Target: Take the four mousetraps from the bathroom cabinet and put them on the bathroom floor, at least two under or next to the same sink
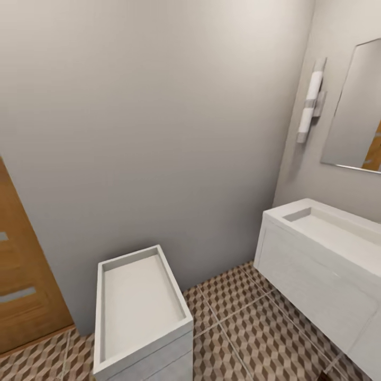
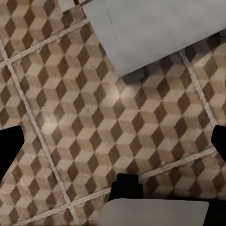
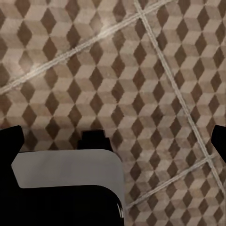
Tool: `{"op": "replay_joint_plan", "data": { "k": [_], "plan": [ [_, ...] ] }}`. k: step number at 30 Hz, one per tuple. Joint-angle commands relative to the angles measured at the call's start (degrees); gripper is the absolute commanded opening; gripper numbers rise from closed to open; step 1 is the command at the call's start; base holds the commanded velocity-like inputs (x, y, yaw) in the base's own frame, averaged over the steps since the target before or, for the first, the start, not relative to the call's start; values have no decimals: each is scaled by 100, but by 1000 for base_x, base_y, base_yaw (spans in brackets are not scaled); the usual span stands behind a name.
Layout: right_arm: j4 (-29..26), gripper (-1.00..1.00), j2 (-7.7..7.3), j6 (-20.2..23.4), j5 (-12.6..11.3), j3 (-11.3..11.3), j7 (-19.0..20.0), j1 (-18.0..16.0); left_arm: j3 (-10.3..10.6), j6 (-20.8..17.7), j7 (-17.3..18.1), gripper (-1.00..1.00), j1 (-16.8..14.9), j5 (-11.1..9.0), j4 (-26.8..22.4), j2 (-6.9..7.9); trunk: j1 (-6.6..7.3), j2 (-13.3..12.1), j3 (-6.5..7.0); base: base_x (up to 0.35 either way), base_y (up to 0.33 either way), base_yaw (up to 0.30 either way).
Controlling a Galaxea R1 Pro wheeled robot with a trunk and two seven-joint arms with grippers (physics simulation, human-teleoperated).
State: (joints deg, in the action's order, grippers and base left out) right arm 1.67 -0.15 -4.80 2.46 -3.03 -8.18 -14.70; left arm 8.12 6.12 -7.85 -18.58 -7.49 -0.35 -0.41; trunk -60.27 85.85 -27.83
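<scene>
The bathroom sink [image 1: 323, 254], a wide white wall-hung basin with a boxy front, is at the right of the head view. The cube-patterned bathroom floor [image 1: 248, 328] runs beneath it and also lies below both wrists. My left gripper [image 2: 113, 146] hangs open over bare tiles, its dark fingertips [image 2: 9, 150] at the picture's edges. The right gripper [image 3: 114, 140] is open too, with nothing between its fingertips [image 3: 10, 141], above the floor [image 3: 141, 70]. The mousetraps are out of view.
A small white tray-topped drawer unit [image 1: 140, 312] stands against the grey wall, left of the sink. An orange-brown door [image 1: 24, 275] is at the far left. A mirror [image 1: 354, 111] and a wall lamp [image 1: 312, 100] hang above the sink. A pale grey body [image 2: 155, 33] lies over the tiles.
</scene>
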Motion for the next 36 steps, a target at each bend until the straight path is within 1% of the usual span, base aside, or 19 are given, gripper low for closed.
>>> {"op": "replay_joint_plan", "data": {
  "k": [1, 36],
  "plan": [
    [18, 100, 1, -37, 26, -31, -12, -7, 50, 21, -15, 100, -6, -59, 8, -3, 0, 3, -6, 0, 0, 291],
    [18, 100, 12, -29, 26, -31, -7, -7, 50, 22, -15, 100, -6, -59, 7, -3, 0, 3, -6, 0, 0, 291]
  ]
}}
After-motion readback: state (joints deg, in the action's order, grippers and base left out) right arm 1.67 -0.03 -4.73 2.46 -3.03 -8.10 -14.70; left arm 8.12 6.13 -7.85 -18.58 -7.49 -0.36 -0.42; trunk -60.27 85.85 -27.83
